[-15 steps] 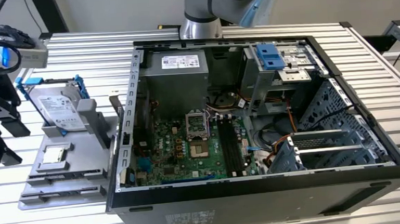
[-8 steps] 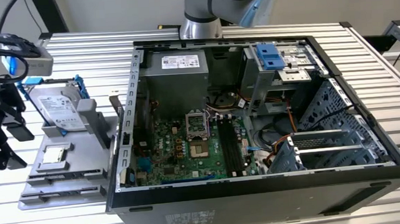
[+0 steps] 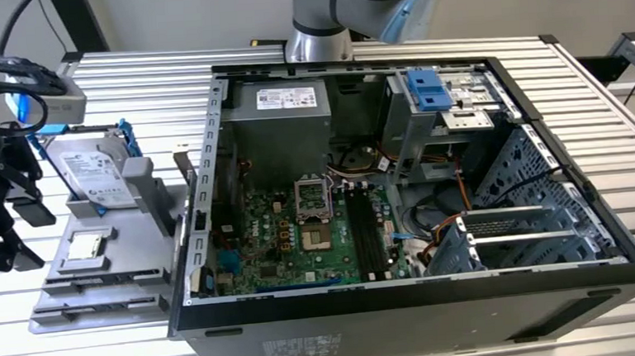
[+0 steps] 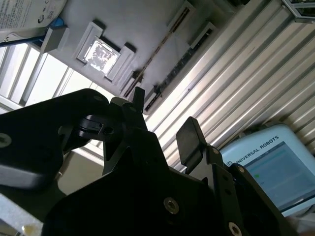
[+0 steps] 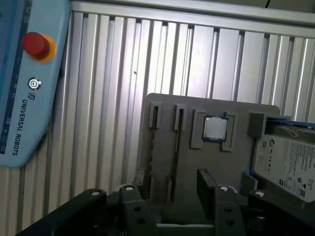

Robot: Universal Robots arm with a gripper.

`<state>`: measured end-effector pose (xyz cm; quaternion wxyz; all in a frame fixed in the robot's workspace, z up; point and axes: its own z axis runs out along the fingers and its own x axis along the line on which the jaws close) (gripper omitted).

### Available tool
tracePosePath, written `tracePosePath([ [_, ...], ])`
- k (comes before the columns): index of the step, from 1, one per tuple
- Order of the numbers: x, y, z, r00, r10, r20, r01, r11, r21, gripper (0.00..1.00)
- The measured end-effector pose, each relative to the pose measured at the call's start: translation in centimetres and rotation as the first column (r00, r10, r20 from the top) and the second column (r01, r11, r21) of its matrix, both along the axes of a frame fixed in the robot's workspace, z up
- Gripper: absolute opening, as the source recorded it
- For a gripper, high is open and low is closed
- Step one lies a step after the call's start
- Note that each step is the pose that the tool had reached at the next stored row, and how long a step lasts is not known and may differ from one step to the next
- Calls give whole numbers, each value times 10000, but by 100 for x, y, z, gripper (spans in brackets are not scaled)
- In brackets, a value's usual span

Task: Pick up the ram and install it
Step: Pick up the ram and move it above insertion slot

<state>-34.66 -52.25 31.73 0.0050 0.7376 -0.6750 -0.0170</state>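
Jaws wide over the tray [image 3: 104, 297], ram [image 4: 157, 51] not yet in hand.

My gripper [image 5: 172, 179] is spread apart and holds nothing. It hangs over the gray tray, which sits at 9 o'clock of the case [image 3: 415, 321] in the exterior view. In the second wrist view the ram stands on edge in 1 tray slot, just beyond my fingertips. I judge that pose leaves its 2 flat faces free for a pinch. The cpu [image 5: 215, 128] and drive [image 5: 290, 162] rest in their own seats nearby.

Open air around the tool [image 5: 167, 182] above gray holder [image 3: 109, 283], upright hard drive [image 3: 95, 179] at one end, case wall [image 3: 198, 235] close beside
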Motion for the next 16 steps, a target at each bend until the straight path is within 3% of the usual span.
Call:
tracePosePath([
  [16,1,0,-60,10000,0,1,0,10000,-3,100],
])
